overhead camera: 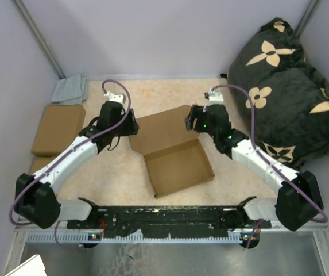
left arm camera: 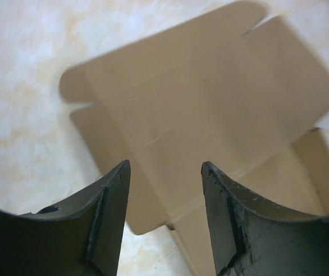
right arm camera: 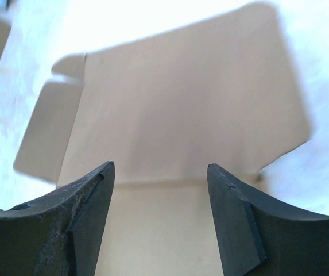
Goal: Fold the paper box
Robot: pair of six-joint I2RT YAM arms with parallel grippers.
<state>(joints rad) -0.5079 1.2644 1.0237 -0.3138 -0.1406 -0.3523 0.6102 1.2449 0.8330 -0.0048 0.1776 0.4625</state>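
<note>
The paper box is a shallow brown cardboard tray with raised walls at the table's middle. Its lid flap stretches away from the tray toward the back. My left gripper is open and empty at the lid's left edge. My right gripper is open and empty at the lid's right edge. In the left wrist view the open gripper looks onto the lid and its side tab. In the right wrist view the open gripper frames the lid and the crease to the tray.
Closed brown boxes are stacked at the left, with a grey cloth behind them. A large black cushion with tan flowers fills the back right corner. Purple walls enclose the table.
</note>
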